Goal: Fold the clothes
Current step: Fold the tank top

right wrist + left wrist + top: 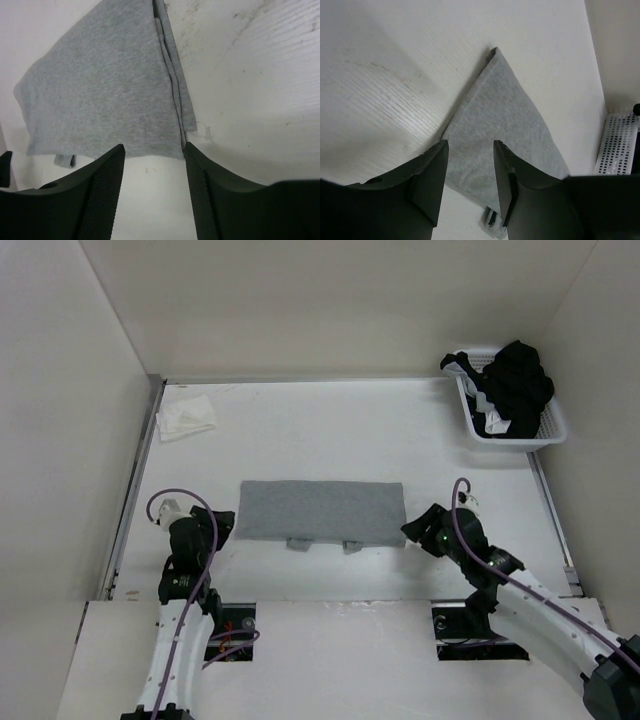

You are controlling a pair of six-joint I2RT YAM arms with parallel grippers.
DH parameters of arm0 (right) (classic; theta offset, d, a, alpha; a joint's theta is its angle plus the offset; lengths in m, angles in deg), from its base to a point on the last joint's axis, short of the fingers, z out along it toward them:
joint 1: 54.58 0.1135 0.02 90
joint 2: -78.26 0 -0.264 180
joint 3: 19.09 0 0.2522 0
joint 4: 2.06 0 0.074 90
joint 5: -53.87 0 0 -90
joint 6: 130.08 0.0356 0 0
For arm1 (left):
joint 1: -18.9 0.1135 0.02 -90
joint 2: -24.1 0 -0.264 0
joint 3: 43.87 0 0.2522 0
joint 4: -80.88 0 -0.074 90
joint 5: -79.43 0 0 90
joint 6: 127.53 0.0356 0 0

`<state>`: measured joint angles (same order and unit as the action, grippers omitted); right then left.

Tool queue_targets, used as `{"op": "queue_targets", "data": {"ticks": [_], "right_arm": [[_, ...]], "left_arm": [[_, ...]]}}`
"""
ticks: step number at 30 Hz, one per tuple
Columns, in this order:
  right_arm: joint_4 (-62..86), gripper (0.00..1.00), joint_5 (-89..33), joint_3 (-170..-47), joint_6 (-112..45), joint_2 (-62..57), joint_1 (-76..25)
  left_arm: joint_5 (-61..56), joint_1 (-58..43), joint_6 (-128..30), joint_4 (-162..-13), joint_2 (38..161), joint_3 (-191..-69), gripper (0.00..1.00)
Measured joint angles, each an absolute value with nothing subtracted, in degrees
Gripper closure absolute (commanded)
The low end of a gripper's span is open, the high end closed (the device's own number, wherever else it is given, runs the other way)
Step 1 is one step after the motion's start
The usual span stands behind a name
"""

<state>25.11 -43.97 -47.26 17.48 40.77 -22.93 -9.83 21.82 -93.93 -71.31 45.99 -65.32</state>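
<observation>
Left gripper [470, 145] stands wide at the left end of the grey top [320, 510], holding nothing. Right gripper [154, 147] stands wide at its right end, also empty. Top lies flat, folded into a strip. Beyond it: white cloth [185, 418] far left, basket [520, 440] of dark clothes [515, 385] far right.

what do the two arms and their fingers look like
The left arm and right arm have white lower links and black upper sections, with a purple cable looping along each. The fingers are black, flat and tapered; the right arm's show a fine cross-hatched grip texture.
</observation>
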Motion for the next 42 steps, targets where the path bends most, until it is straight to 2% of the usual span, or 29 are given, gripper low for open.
{"op": "queue_targets", "data": {"ticks": [2,10,14,15,18,19,21,24,27,30,33,37,42], "right_arm": [[23.87,0.38,-44.58,-47.39,16.15,38.93,-23.45],[9.09,0.45,-37.94,-49.97,10.66,17.56,-33.42],[2.6,0.59,-33.7,-50.61,10.62,11.37,-33.98],[0.92,0.65,-32.41,-50.91,10.79,9.62,-33.98],[-2.69,0.92,-29.37,-52.09,11.49,4.35,-33.98],[-3.21,0.97,-28.82,-52.57,11.82,3.04,-33.98],[-3.56,1.0,-28.84,-52.7,12.48,2.67,-33.98],[-1.55,1.0,-30.81,-52.62,12.85,7.26,-34.53],[2.95,1.0,-33.89,-52.64,12.37,17.14,-35.89],[10.47,1.0,-37.52,-53.8,10.38,28.11,-37.55],[18.69,1.0,-41.46,-58.82,7.56,32.81,-37.92],[25.92,0.99,-46.96,-69.07,4.37,30.41,-31.76],[30.99,0.99,-55.05,-82.04,2.07,18.98,-16.11]], "left_arm": [[-10.07,21.56,-93.89,-71.46,45.86,-66.02,0.6],[-10.6,16.64,-93.6,-78.65,50.25,-67.89,0.61],[-10.66,15.17,-93.51,-81.93,52.57,-67.89,0.61],[-10.73,14.93,-93.49,-82.79,53.1,-67.89,0.62],[-11.01,13.73,-93.51,-85.67,55.06,-67.89,0.63],[-11.1,13.05,-93.54,-86.61,55.7,-67.89,0.63],[-11.82,10.69,-93.51,-88.82,57.44,-67.89,0.63],[-13.83,4.68,-93.58,-92.38,60.77,-67.89,0.63],[-17.35,-3.97,-93.58,-96.27,65.66,-67.89,0.63],[-20.96,-12.71,-93.54,-99.53,71.04,-68.18,0.63],[-22.99,-18.46,-93.54,-101.78,74.93,-69.62,0.62],[-24.35,-21.52,-93.54,-104.23,75.89,-72.38,0.62],[-24.72,-21.06,-93.54,-105.34,72.24,-73.4,0.62]]}}
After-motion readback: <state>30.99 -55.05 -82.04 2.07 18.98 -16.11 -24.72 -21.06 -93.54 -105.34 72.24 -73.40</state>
